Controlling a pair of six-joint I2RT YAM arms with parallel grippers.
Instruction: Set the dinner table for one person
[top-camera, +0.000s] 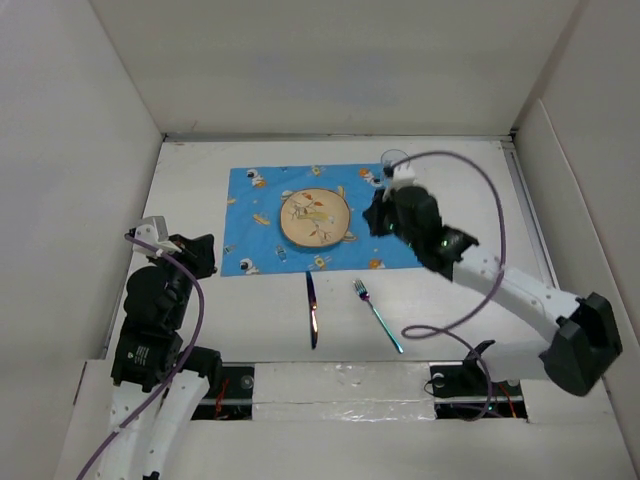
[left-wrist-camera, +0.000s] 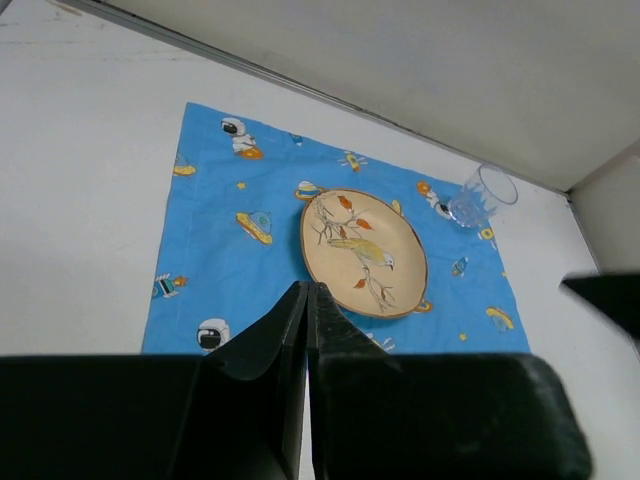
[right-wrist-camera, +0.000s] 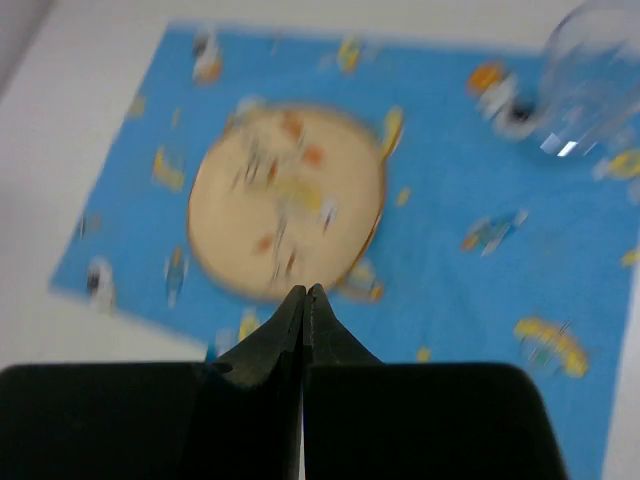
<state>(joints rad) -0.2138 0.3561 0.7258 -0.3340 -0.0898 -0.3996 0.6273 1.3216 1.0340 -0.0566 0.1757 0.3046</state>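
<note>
On the white dinner table (top-camera: 190, 180) lies a blue cartoon-print placemat (top-camera: 250, 215) with a tan bird-pattern plate (top-camera: 314, 218) in its middle. A clear glass (top-camera: 394, 160) stands at the mat's far right corner. A knife (top-camera: 313, 310) and a fork (top-camera: 377, 315) lie on the table in front of the mat. My left gripper (top-camera: 205, 250) is shut and empty at the mat's left edge. My right gripper (top-camera: 378, 215) is shut and empty above the mat, right of the plate (right-wrist-camera: 285, 205); its view is blurred.
White walls (top-camera: 80, 150) border the table on the left, back and right. The glass also shows in the left wrist view (left-wrist-camera: 480, 195) and the right wrist view (right-wrist-camera: 590, 75). A purple cable (top-camera: 490, 200) loops over the right arm.
</note>
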